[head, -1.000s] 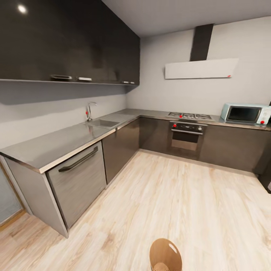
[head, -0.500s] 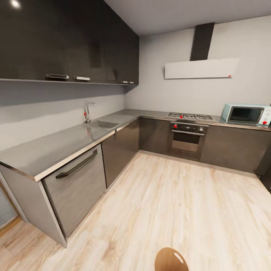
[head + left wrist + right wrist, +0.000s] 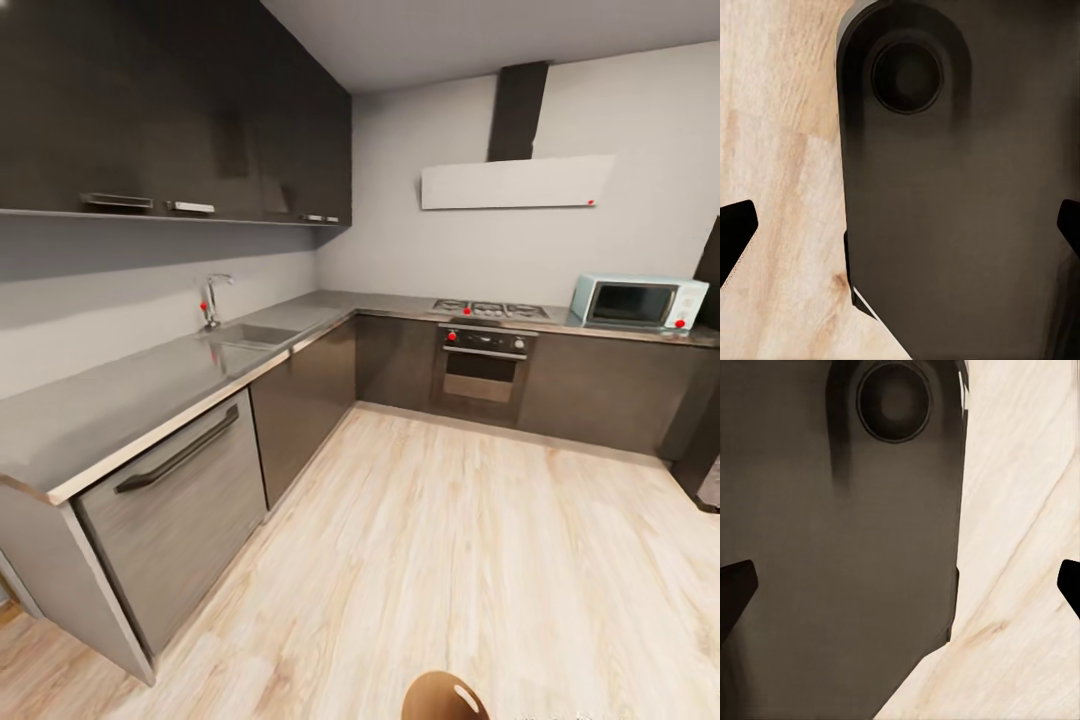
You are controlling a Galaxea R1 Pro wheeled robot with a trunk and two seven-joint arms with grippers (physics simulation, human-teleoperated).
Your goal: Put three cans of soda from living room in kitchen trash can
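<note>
While both end effectors gape empty, glossy copper trash can [image 3: 445, 697], pale wood-grain floor [image 3: 480, 560], steel-grey countertop [image 3: 150, 385].

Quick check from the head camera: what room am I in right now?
A kitchen, by the look of it: an L-shaped steel-grey countertop with a sink and tap, a built-in oven under a gas hob, and a microwave. The copper-brown bin stands on the wood floor at the view's lower edge.

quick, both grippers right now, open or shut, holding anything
Left gripper: open, fingertips spread wide at the frame edges, nothing held between them.
Right gripper: open, fingertips spread wide, nothing held.
</note>
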